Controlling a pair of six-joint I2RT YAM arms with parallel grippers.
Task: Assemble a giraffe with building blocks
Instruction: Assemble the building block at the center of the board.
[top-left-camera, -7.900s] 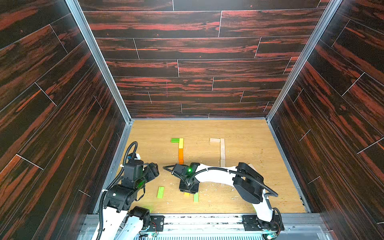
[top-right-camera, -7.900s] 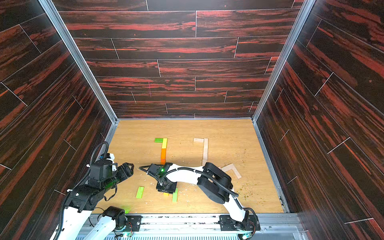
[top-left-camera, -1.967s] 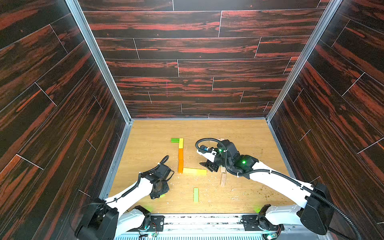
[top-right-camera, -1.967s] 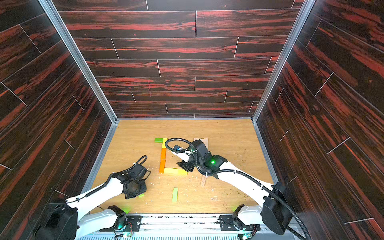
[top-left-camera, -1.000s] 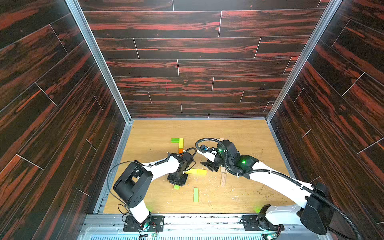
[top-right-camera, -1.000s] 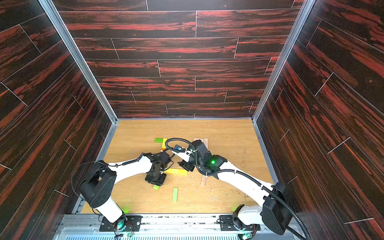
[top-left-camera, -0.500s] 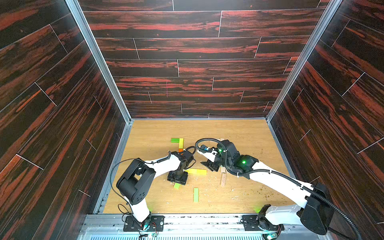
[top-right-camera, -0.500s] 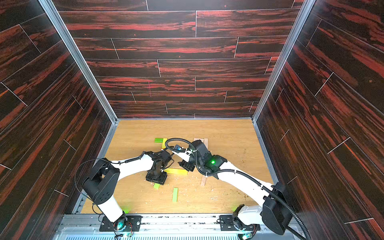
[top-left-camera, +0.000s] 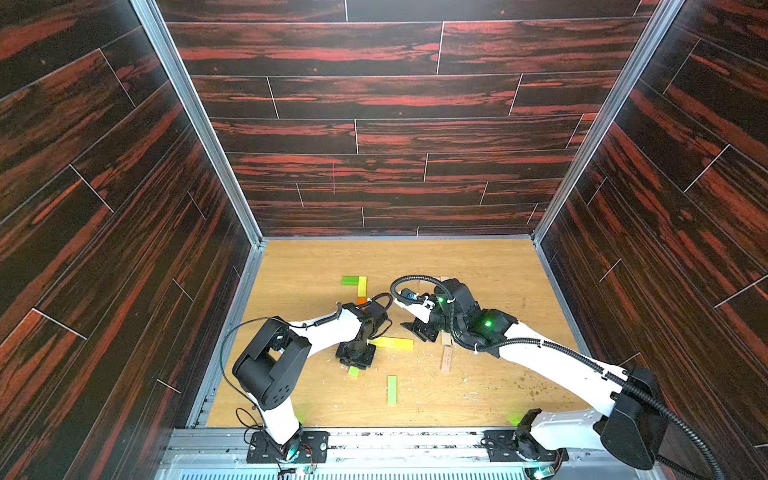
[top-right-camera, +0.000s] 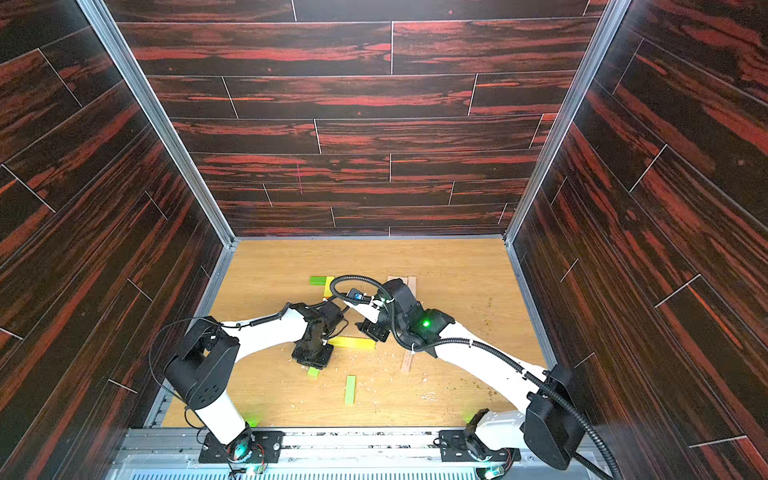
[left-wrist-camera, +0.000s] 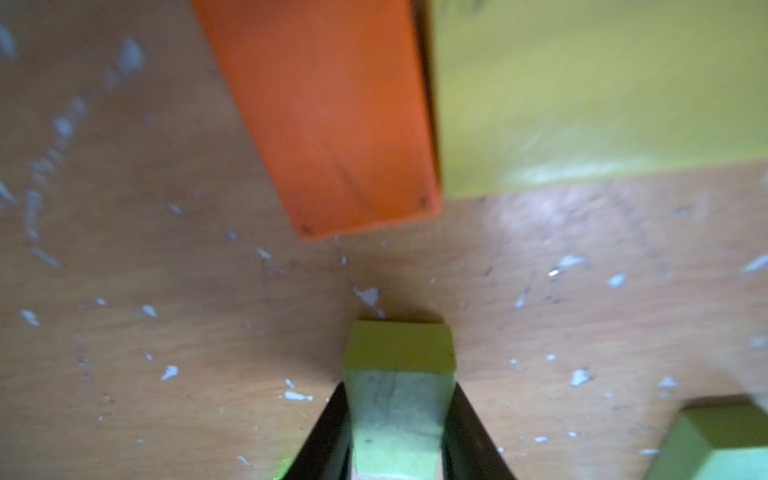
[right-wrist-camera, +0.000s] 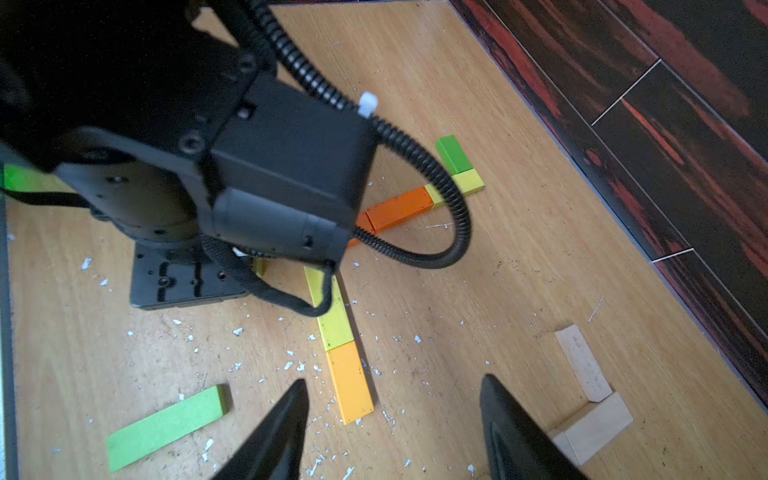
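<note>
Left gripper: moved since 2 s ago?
Yes. In a top view the left gripper has moved right, up to the left end of the unmoved yellow block, shut on a green block.

No words, numbers, brand names or signs can be read in any view. In the right wrist view, a pale wooden block (right-wrist-camera: 584, 363) lying flat on the wooden tabletop (right-wrist-camera: 498, 257) near the dark wall (right-wrist-camera: 665, 104) carries a few faint dark marks, possibly small print, but they are too small and blurred to read.
</note>
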